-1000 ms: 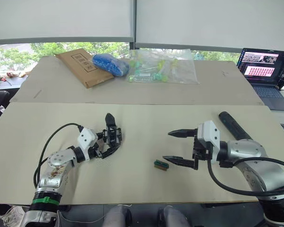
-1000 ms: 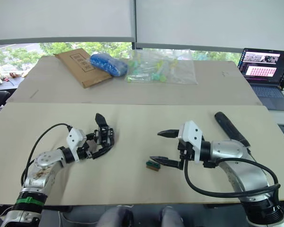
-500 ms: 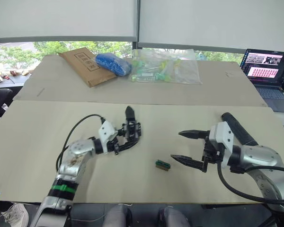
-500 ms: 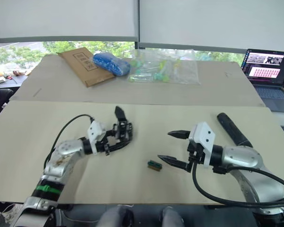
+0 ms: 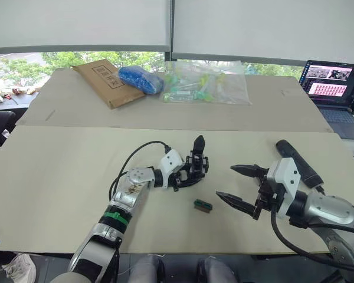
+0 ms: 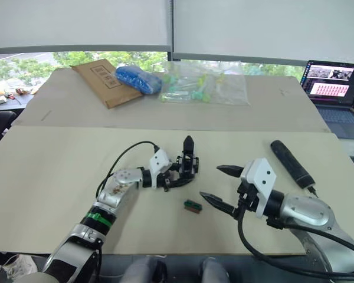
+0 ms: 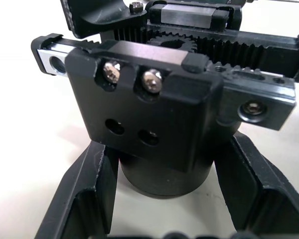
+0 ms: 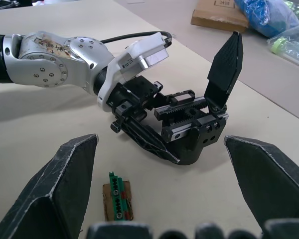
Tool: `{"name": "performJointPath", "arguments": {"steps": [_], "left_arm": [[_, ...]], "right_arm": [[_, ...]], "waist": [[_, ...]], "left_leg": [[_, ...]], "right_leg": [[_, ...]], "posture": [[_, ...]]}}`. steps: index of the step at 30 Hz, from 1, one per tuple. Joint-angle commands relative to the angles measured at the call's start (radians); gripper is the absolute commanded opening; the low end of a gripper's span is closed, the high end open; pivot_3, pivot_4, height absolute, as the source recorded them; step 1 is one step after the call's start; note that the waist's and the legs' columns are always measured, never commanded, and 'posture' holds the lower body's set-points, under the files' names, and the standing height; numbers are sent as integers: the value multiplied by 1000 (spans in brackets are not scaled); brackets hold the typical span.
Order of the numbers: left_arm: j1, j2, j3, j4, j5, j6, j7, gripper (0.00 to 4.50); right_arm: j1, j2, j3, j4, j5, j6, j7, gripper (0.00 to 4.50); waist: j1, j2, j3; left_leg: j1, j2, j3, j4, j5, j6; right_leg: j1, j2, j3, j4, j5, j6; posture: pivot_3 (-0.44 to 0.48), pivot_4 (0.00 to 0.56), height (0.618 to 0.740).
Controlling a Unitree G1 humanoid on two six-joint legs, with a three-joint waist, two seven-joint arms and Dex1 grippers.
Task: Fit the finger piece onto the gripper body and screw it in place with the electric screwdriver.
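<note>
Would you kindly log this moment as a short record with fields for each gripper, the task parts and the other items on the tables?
left gripper: shut on the gripper body, which sits on the near table
right gripper: open, holding nothing
green-topped block: on the table between the two grippers
electric screwdriver: lying on the table beyond the right arm
far table: cardboard envelope, blue bag, clear bag of parts
laptop: open, far right

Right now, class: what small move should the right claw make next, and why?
Probably move the open right claw to the gripper body, to hold it while the left claw takes a new grip; the small green-topped block lies on the table just beside the right claw's lower finger. The left claw already brackets the gripper body, whose single upright finger shows, and the electric screwdriver lies unused behind.
</note>
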Motion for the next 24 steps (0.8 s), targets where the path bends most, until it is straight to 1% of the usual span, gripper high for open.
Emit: {"name": "performJointPath", "arguments": {"steps": [1, 4, 6, 7, 8, 9, 12, 17, 18, 21, 24], "left_arm": [[-36, -16, 3, -18, -5, -59, -17, 2282], [-32, -16, -1, -10, 2, -61, -19, 2282], [-21, -15, 13, 2, 5, -57, 7, 3304], [-14, -15, 20, 4, -2, -45, 8, 3665], [1, -6, 21, -3, -2, -55, 1, 4145], [21, 6, 25, -23, -10, -44, -11, 4441], [78, 57, 39, -96, -40, 11, -49, 4441], [181, 219, 78, -288, -134, 146, -174, 4441], [194, 249, 86, -324, -152, 167, -193, 4441], [211, 362, 129, -466, -231, 256, -267, 4441], [176, 443, 172, -590, -322, 358, -302, 4441]], "right_arm": [[15, 1, -39, -40, 26, 2, -18, 4500], [23, -1, -39, -40, 23, -1, -25, 4500], [18, 4, -31, -31, 8, -10, -37, 4500], [15, 8, -26, -27, 3, -13, -44, 4500], [13, 11, -22, -25, -3, -16, -51, 4500], [14, 12, -19, -27, -5, -18, -54, 4500], [25, 7, -28, -33, -8, -20, -51, 4500], [8, -46, -79, 9, -74, -25, -63, 4500], [2, -70, -92, 18, -86, -10, -61, 4500], [-62, -180, -130, 85, -43, 92, -8, 4500], [-190, -283, -94, 190, 19, 237, 44, 4500]], "waist": [[0, 0, 0], [0, 0, 0], [0, 0, 0], [0, 0, 0], [0, 0, 0], [0, 0, 0], [-7, 0, 0], [-18, 1, 0], [-18, 1, 0], [-15, 1, 0], [-12, 2, 1]], "left_leg": [[0, 0, 0, 0, 0, 0], [0, 0, 0, 0, 0, 0], [0, 0, 0, 0, 0, 0], [0, 0, 0, 0, 0, 0], [0, 0, 0, 0, 0, 0], [1, 0, -1, 0, 0, 0], [1, 1, -1, -1, 0, 0], [3, 2, 0, -1, 0, 0], [3, 2, 0, -1, 0, 0], [3, 1, 0, -1, 0, 0], [3, 1, 0, -1, 0, 0]], "right_leg": [[0, 0, 0, 0, 0, 0], [0, 0, 0, 0, 0, 0], [0, 0, 0, 0, 0, 0], [0, 0, 0, 0, 0, 0], [1, 0, 0, 0, 0, 0], [1, 0, 0, 0, 0, 0], [1, 0, 0, 0, 0, 0], [1, 0, 2, 1, 0, 0], [1, 0, 2, 1, 0, 0], [1, 0, 2, 1, 0, 0], [2, -1, 2, 0, 0, 0]], "posture": [[0, 150, 740], [0, 150, 740], [0, 150, 740], [0, 150, 740], [0, 150, 740], [0, 150, 740], [0, 150, 740], [0, 150, 740], [0, 150, 740], [0, 150, 740], [0, 150, 740]]}}
